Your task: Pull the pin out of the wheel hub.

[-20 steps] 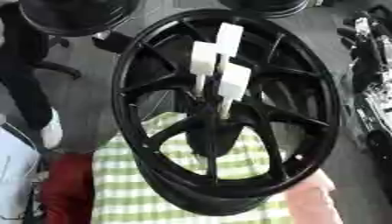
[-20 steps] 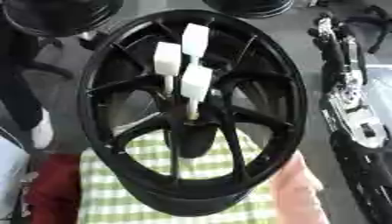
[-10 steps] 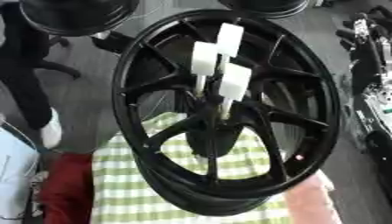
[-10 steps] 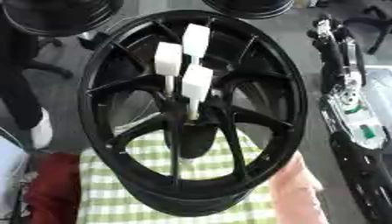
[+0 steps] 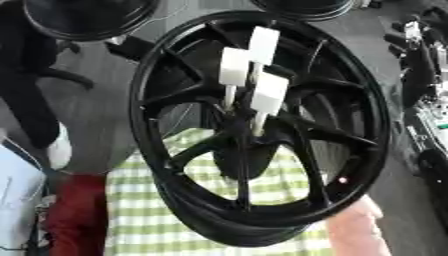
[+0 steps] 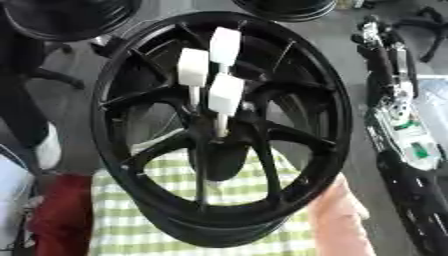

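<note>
While the black wheel hub point(image 5: 262, 135) is lying flat, face up, on the green-checked cloth point(image 5: 149, 220) on the bench, three pins with white block heads are sticking up out of its centre. Two pins, the left pin point(image 6: 192, 67) and the top pin point(image 6: 224, 45), are rising behind the nearest pin point(image 6: 225, 95), whose thin shaft is running down into the hub's centre where the spokes are meeting. All three are sitting seated, so none is being pulled yet, by my reading.

A pale pink shape point(image 6: 337, 220) is showing beyond the hub's lower right rim; it is probably a pink cloth lying under the wheel, though the view is too soft to be sure.

The robot's right arm point(image 6: 394, 115) is lying to the right of the hub, well apart from it, and I cannot tell whether its hand is open or closed. The left hand is not showing at all. Reaching the pins is going to call for coming in over the hub's upper right rim.
</note>
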### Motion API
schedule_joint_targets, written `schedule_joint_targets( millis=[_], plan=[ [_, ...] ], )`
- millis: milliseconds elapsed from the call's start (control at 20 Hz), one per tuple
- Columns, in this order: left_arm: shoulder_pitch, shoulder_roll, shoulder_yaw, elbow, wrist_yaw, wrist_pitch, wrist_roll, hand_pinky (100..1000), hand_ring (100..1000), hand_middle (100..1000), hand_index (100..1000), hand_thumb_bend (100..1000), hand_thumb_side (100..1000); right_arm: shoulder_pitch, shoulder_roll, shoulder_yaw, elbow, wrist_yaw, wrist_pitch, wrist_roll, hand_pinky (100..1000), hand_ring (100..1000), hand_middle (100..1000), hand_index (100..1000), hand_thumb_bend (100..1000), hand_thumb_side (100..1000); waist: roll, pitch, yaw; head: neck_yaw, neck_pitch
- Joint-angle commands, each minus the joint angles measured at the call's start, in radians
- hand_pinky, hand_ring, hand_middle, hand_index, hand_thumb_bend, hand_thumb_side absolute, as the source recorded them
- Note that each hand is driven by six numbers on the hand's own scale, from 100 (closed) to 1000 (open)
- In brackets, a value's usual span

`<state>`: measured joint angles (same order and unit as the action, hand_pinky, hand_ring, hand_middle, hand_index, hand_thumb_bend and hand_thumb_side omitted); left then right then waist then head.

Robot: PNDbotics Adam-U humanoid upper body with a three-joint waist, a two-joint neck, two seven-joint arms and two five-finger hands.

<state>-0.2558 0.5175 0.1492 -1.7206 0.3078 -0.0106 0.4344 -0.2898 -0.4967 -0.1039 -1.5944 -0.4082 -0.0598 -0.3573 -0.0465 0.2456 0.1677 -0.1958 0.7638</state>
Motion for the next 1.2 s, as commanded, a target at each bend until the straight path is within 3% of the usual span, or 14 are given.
schedule_joint_targets(
  millis=[50, 200, 350, 700, 950, 1200],
  plan=[
    [-0.013, 0.052, 0.0, -0.027, -0.021, 0.003, -0.011, 685, 892, 927, 905, 260, 894, -0.007, -0.027, -0.008, -0.022, 0.004, -0.001, 0.0, 930, 799, 761, 796, 100, 573, 0.002, -0.017, 0.002, -0.005, 0.005],
    [-0.033, 0.141, -0.03, -0.057, -0.072, 0.031, -0.053, 687, 882, 913, 903, 228, 861, -0.001, -0.034, -0.008, -0.023, 0.006, 0.001, 0.0, 930, 799, 761, 796, 100, 603, 0.004, -0.019, 0.003, -0.007, 0.006],
    [-0.05, 0.24, -0.067, -0.09, -0.114, 0.078, -0.107, 689, 878, 908, 904, 220, 844, 0.005, -0.04, -0.009, -0.024, 0.008, 0.002, -0.001, 929, 799, 761, 796, 100, 575, 0.005, -0.02, 0.003, -0.011, 0.006],
    [-0.087, 0.42, -0.125, -0.156, -0.118, 0.184, -0.208, 709, 869, 894, 907, 227, 834, 0.014, -0.047, -0.008, -0.032, 0.008, 0.0, -0.002, 929, 800, 762, 797, 100, 572, 0.004, -0.022, 0.004, -0.011, 0.006],
    [-0.133, 0.572, -0.204, -0.182, -0.127, 0.284, -0.389, 733, 873, 897, 916, 198, 872, 0.019, -0.05, -0.004, -0.026, -0.002, -0.001, 0.003, 930, 802, 766, 801, 100, 573, 0.002, -0.021, 0.006, -0.016, 0.006],
    [-0.194, 0.679, -0.26, -0.211, -0.155, 0.32, -0.571, 754, 868, 889, 919, 194, 902, 0.026, -0.055, -0.004, -0.022, -0.003, 0.0, 0.005, 929, 800, 764, 798, 100, 579, 0.004, -0.02, 0.007, -0.024, 0.006]
  ],
)
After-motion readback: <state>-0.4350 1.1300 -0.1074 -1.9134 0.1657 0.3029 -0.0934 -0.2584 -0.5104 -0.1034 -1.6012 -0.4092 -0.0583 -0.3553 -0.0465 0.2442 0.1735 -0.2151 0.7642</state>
